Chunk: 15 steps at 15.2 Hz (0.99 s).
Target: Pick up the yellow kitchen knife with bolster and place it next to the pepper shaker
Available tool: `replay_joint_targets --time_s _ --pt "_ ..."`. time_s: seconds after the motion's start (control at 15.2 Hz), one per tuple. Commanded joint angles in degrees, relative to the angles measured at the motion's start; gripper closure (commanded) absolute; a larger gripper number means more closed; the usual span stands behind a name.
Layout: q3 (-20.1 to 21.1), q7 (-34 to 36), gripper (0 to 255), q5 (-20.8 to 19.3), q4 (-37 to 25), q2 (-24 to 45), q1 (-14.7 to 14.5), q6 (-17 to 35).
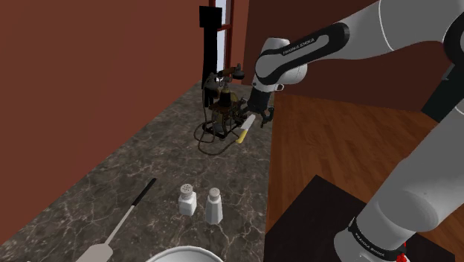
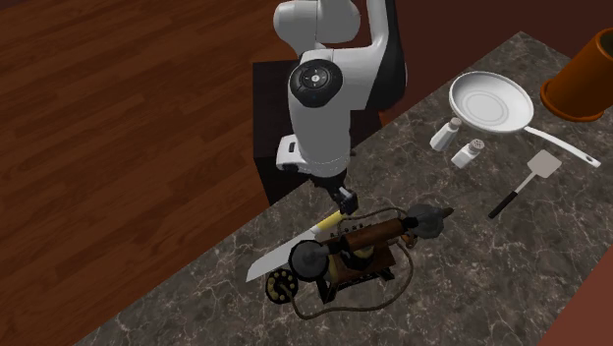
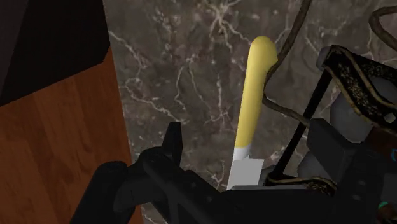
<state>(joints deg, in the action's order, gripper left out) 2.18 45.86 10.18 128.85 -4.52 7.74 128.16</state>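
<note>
The knife lies flat on the dark marble counter [image 1: 149,149], its yellow handle [image 1: 246,132] pointing along the counter's edge and its pale blade [image 2: 278,259] running alongside an antique telephone. My black gripper [image 1: 259,115] hangs just above the handle [image 2: 330,224], open and not gripping it. In the wrist view the handle [image 3: 254,89] and the start of the blade [image 3: 245,172] lie ahead of the gripper [image 3: 251,143], with one finger [image 3: 170,143] off to the side. Two white shakers [image 1: 187,199] [image 1: 215,205] stand together farther along the counter, seen again as shakers [image 2: 447,133] [image 2: 469,151].
A dark antique telephone [image 2: 354,251] with a looping cord sits right against the knife. Near the shakers lie a spatula [image 1: 123,219] and a white frying pan [image 2: 491,103]. A brown pot [image 2: 585,64] stands at the far corner. A wood floor [image 2: 118,118] lies beyond the counter's edge.
</note>
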Motion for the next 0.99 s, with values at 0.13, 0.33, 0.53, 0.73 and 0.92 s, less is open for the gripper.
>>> replay_joint_targets --time_s 0.13,0.33,0.53,0.73,0.92 --pt "-0.55 4.54 0 0.38 -2.97 6.26 0.75 4.47" --pt "-0.37 4.37 0 0.65 -2.32 7.75 0.60 6.62" --pt "-0.21 4.19 0 0.94 -1.79 9.32 0.45 8.75" --pt "-0.18 4.16 0 1.00 -1.69 9.63 0.41 9.16" --pt "-0.18 4.16 0 1.00 -1.70 9.64 0.41 9.16"
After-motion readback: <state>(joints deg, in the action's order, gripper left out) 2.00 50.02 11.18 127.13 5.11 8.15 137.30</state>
